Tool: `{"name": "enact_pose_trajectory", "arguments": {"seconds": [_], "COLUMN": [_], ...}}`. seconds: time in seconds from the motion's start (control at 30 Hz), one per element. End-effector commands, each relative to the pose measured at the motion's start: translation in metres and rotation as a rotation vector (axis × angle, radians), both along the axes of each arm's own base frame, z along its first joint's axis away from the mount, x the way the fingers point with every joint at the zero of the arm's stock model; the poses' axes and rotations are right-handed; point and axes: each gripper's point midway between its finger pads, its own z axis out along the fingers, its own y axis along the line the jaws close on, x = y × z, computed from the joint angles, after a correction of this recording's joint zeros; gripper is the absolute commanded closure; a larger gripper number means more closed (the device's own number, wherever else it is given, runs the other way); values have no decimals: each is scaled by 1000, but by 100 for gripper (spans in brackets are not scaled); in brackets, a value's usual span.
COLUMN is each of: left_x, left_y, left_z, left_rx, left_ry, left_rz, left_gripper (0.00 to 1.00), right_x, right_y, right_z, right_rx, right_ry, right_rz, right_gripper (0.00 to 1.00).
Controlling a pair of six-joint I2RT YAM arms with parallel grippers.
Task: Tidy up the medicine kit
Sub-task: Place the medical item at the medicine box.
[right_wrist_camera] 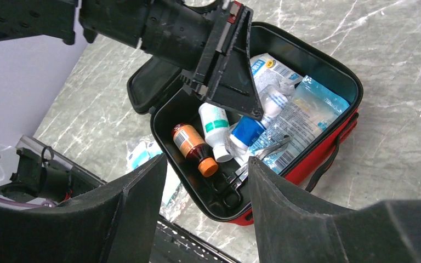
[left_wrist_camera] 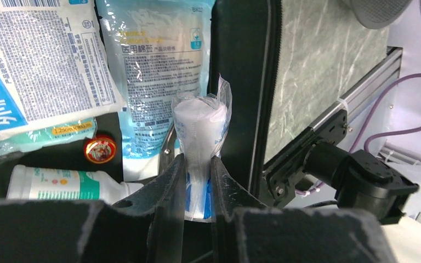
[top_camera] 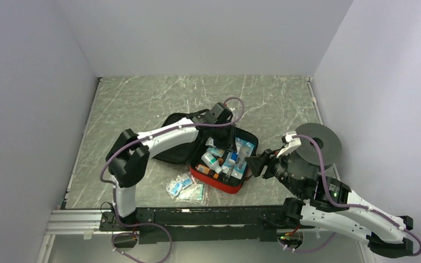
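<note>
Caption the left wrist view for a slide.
Left gripper clamps a clear-wrapped white bandage roll above the open black-lined medicine kit, beside blue-printed plastic sachets and a white green-labelled bottle.

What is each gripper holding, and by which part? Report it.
Left gripper pinches a plastic-wrapped white roll by its lower end, over the open medicine kit. Right gripper is open, holding nothing.

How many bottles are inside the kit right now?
2. A brown orange-capped bottle and a white green-labelled bottle lie side by side in the medicine kit. More could be hidden under the left gripper.
</note>
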Motion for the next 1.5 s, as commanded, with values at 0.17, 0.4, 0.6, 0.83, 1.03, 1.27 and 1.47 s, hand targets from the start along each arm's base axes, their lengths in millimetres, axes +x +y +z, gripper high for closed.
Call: {"name": "enact_pose_trajectory", "arguments": {"seconds": [0.17, 0.4, 0.6, 0.83, 1.03, 1.27, 1.47], "left_x": [26, 34, 38, 40, 41, 38, 35], "left_y": [-16, -14, -16, -13, 3, 28, 67], "left_z": [-9, -21, -26, -10, 24, 75, 119], "left_rx": [15, 71, 92, 83, 51, 29, 30], "left_ry": [-63, -77, -74, -125, -234, -351, -443], "left_rz": [38, 47, 38, 26, 36, 74, 161], "left_gripper": [79, 63, 49, 33, 17, 11, 2], "right_x": [-1, 0, 0, -2, -8, -21, -17], "right_y": [0, 0, -1, -3, 8, 26, 24], "right_z": [-4, -2, -2, 2, 5, 10, 9], "right_rx": [15, 4, 0, 10, 31, 15, 27], "right_ry": [14, 11, 13, 7, -12, -68, -53], "right_rz": [-4, -4, -8, -4, 68, 223, 186], "right_gripper": [41, 41, 40, 40, 39, 31, 24]}}
